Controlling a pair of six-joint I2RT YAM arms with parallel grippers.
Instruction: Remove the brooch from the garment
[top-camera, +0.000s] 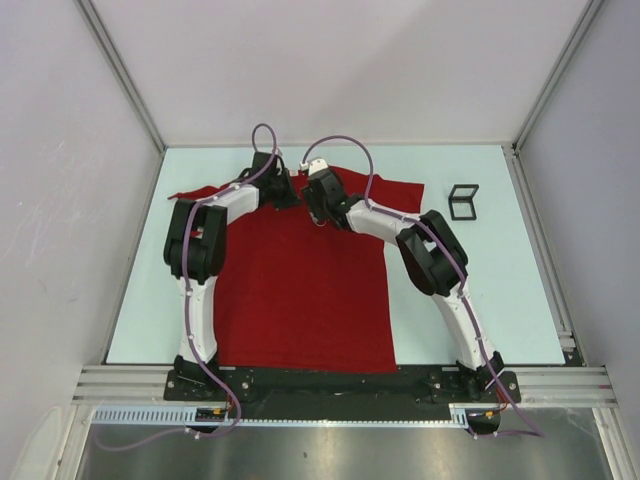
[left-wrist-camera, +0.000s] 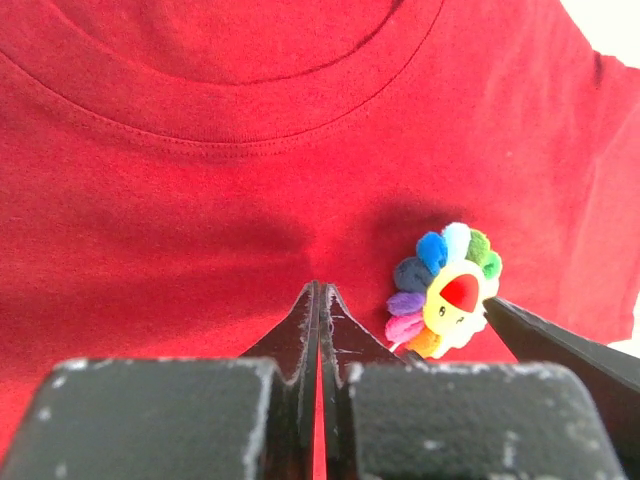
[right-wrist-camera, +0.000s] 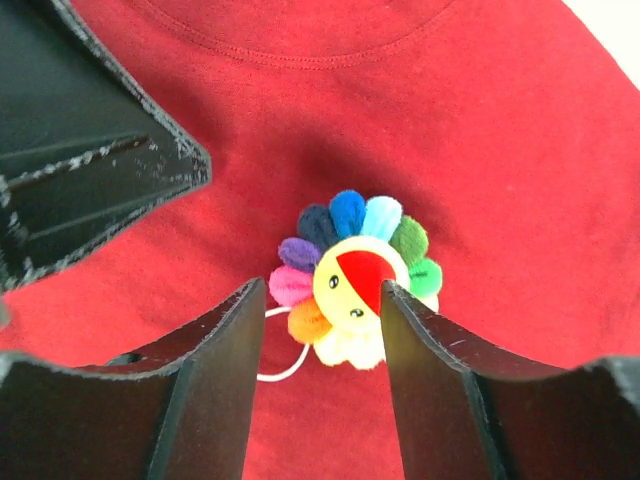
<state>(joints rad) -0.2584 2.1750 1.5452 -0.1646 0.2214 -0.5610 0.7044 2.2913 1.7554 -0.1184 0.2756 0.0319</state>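
Note:
The dark-red garment (top-camera: 300, 290) lies flat on the table, its neck at the far side. The brooch (right-wrist-camera: 355, 280) is a small flower with rainbow petals, a yellow face and a thin white loop, sitting on the chest below the round collar (left-wrist-camera: 230, 140). My right gripper (right-wrist-camera: 318, 290) is open and straddles the brooch, its right finger (right-wrist-camera: 430, 360) touching the brooch's edge. My left gripper (left-wrist-camera: 320, 288) is shut, its tips resting on the cloth just left of the brooch (left-wrist-camera: 447, 292). From above both grippers meet near the collar, left gripper (top-camera: 285, 195) and right gripper (top-camera: 318, 212).
A small black open frame (top-camera: 463, 201) stands on the pale table (top-camera: 480, 290) at the back right of the garment. Grey walls and metal rails enclose the table. My left gripper's body (right-wrist-camera: 90, 170) fills the upper left of the right wrist view.

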